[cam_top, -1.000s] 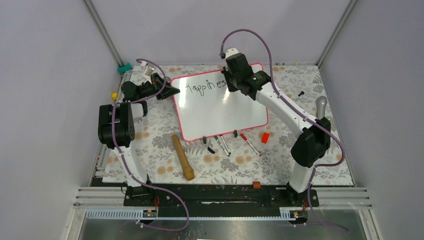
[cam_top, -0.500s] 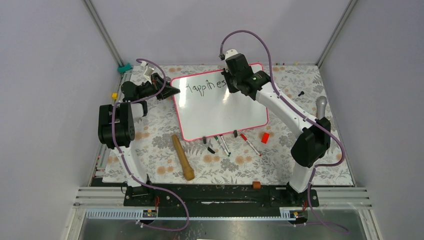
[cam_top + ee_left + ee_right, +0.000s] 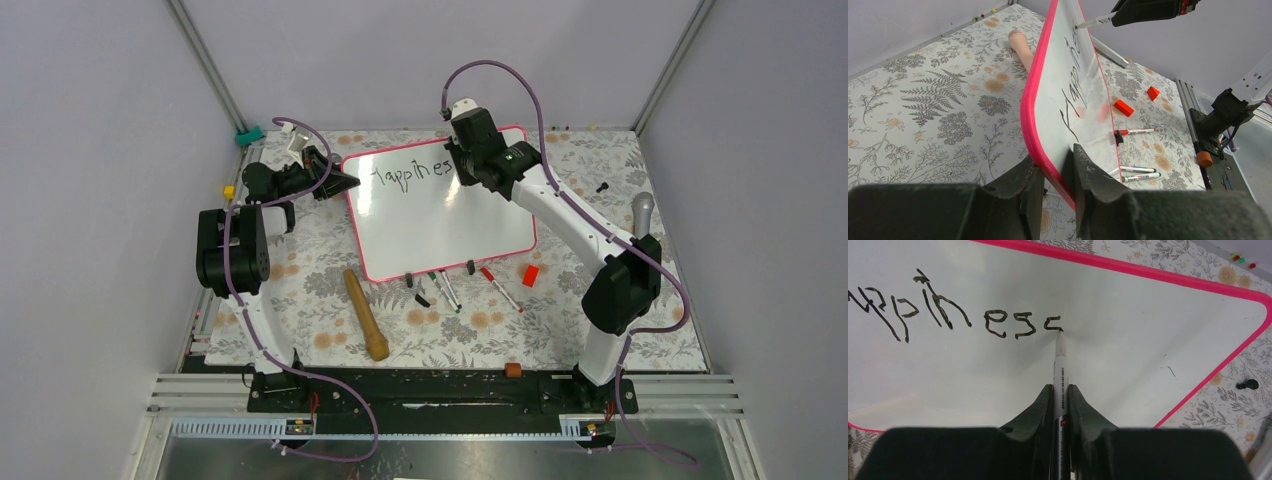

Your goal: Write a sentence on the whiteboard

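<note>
Wrist views: right tool (image 3: pixel 1060 388) clamps a marker (image 3: pixel 1061 357) — tip at the half-written sentence (image 3: pixel 998 322) — left tool (image 3: pixel 1055 167) pinches the pink-framed whiteboard (image 3: pixel 1088 95).

Plain lilac walls (image 3: pixel 90 150), aluminium corner posts (image 3: pixel 205 60), floral-patterned tabletop (image 3: pixel 320 300).

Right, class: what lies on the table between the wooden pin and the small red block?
Several loose markers lie there, beside the whiteboard's near edge, between the wooden pin and the red block. The top view shows it.
</note>
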`<move>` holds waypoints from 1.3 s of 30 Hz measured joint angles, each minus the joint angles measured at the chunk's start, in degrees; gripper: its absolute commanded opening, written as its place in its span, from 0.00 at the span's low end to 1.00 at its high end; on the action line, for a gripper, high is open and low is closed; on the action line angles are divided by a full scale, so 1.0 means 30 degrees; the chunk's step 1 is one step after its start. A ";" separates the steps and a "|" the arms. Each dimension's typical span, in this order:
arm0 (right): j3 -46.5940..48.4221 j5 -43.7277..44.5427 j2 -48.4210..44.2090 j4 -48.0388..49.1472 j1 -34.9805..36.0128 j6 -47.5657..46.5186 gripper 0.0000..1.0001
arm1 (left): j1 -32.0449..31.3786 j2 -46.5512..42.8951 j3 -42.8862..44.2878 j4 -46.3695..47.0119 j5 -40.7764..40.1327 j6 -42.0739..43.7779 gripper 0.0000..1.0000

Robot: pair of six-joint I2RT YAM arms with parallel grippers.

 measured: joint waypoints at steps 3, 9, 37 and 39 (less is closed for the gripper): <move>0.0000 0.0000 0.0000 -0.0291 0.0000 -0.0058 0.00 | 0.0000 0.0000 0.0000 0.0000 0.0000 0.0000 0.00; 0.0000 -0.0066 0.0000 -0.0627 0.0000 -0.0146 0.00 | 0.0000 0.0000 0.0000 0.0000 0.0000 0.0007 0.00; -0.0896 -0.2907 -0.2033 -0.0328 -0.0022 -0.0204 0.00 | 0.0000 -0.0044 -0.0036 0.0000 0.0000 0.0066 0.00; -0.1676 -0.3679 -0.3388 0.0321 -0.0022 -0.0197 0.00 | 0.0000 -0.0044 -0.0036 0.0000 0.0000 0.0066 0.00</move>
